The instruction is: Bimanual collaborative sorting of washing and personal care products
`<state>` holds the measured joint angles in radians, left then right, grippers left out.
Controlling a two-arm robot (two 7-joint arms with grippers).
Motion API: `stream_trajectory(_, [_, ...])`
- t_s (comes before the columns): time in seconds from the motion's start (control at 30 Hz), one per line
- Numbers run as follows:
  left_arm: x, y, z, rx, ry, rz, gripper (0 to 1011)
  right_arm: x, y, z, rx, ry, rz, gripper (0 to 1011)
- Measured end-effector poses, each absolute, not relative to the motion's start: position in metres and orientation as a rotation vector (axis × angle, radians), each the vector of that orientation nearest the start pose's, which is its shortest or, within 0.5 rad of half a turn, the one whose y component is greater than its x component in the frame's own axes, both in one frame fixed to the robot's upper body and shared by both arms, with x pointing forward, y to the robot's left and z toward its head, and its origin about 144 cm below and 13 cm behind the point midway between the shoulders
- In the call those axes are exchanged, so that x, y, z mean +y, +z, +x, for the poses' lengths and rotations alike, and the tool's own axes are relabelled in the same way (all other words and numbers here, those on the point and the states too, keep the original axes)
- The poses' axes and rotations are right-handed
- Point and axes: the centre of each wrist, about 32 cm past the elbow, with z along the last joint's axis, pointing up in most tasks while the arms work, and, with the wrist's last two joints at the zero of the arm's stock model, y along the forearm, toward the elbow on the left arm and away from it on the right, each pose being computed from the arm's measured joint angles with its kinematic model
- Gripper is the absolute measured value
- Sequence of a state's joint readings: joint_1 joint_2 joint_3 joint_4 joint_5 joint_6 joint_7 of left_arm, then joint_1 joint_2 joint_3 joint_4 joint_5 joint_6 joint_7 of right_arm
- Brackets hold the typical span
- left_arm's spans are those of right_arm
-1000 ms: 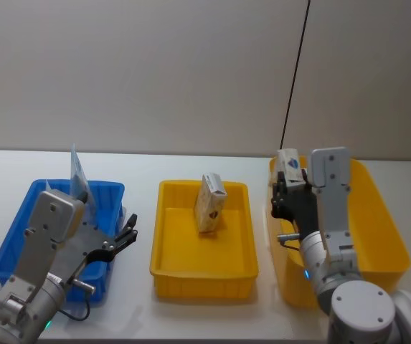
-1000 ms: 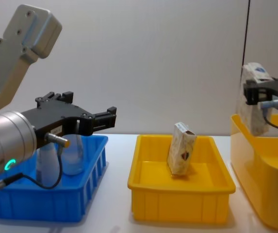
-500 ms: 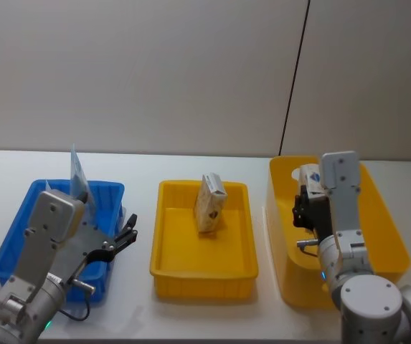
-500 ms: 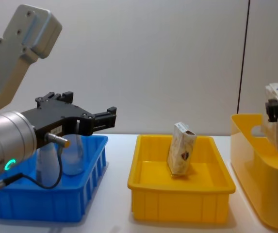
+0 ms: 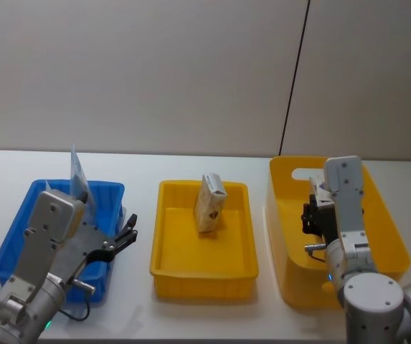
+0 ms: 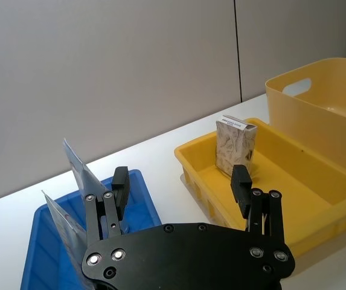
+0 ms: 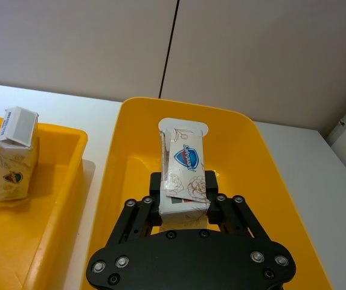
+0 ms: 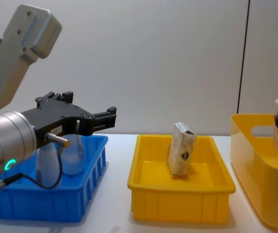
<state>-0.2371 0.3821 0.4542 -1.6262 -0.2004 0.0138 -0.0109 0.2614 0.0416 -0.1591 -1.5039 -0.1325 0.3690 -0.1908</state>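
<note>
Fingers (image 7: pixel 211 180) of the right gripper (image 7: pixel 183 188) pinch a printed carton (image 7: pixel 183 158) upright inside the tall yellow bin (image 7: pixel 263 166) at the tabletop's right end. Spread fingers (image 6: pixel 240 184) of the left gripper (image 6: pixel 182 181) hover by the blue bin (image 5: pixel 19 215) at the left end, which holds pale blue tubes (image 6: pixel 79 172). Another carton (image 5: pixel 210 203) stands in the middle yellow tray (image 5: pixel 191 271).

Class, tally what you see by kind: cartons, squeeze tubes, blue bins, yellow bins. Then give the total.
Cartons: 2
Squeeze tubes: 2
Blue bins: 1
Yellow bins: 2
Total: 7
</note>
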Motion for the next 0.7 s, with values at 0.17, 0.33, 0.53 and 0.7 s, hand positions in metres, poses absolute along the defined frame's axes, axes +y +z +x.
stream_trajectory(0.17, [0.1984,1.2044,0.492,-0.268,1.124,0.061,1002,-0.1912,1.2093,0.5271,-0.07,-1.656,-0.308,503])
stream_trajectory(0.33, [0.1984,1.2044,0.492,-0.268,1.124,0.061,1001,-0.1927,1.209,0.5267,-0.068,-1.655,-0.31,660])
stream_trajectory(0.53, [0.1984,1.2044,0.492,-0.268,1.124,0.061,1002,-0.1943,1.2095,0.5253,-0.069,-1.652,-0.309,845])
stream_trajectory(0.7, [0.1984,1.2044,0.492,-0.268,1.124,0.061,1002,-0.1952,1.2103,0.5235,-0.073,-1.64,-0.299,992])
